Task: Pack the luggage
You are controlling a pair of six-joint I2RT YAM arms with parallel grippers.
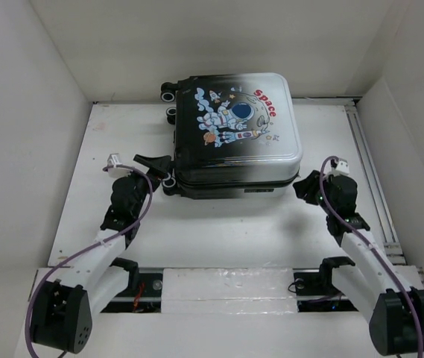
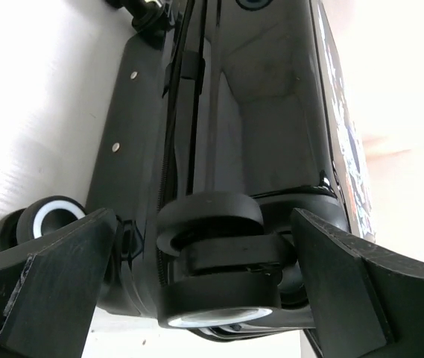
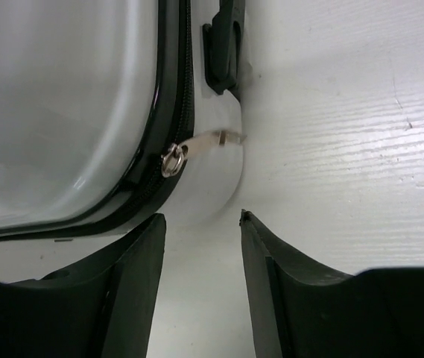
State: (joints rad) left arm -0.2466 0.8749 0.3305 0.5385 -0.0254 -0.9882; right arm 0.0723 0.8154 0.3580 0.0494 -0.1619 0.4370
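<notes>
The luggage (image 1: 238, 134) lies flat and closed on the white table (image 1: 219, 224), astronaut print and red "Space" word facing up. My left gripper (image 1: 159, 171) is open at its near-left corner; in the left wrist view the luggage's black side (image 2: 271, 127) fills the frame and a black wheel (image 2: 212, 257) sits between the spread fingers of my left gripper (image 2: 204, 220). My right gripper (image 1: 306, 188) is open at the near-right corner. In the right wrist view my right gripper (image 3: 200, 220) is just short of the shell (image 3: 62, 112), with a metal zipper pull (image 3: 197, 145) ahead of it.
Two more wheels (image 1: 169, 95) stick out at the luggage's far left. A black foot (image 3: 223, 45) sits on the luggage's side. White walls enclose the table on three sides. A metal rail (image 1: 368, 164) runs along the right edge.
</notes>
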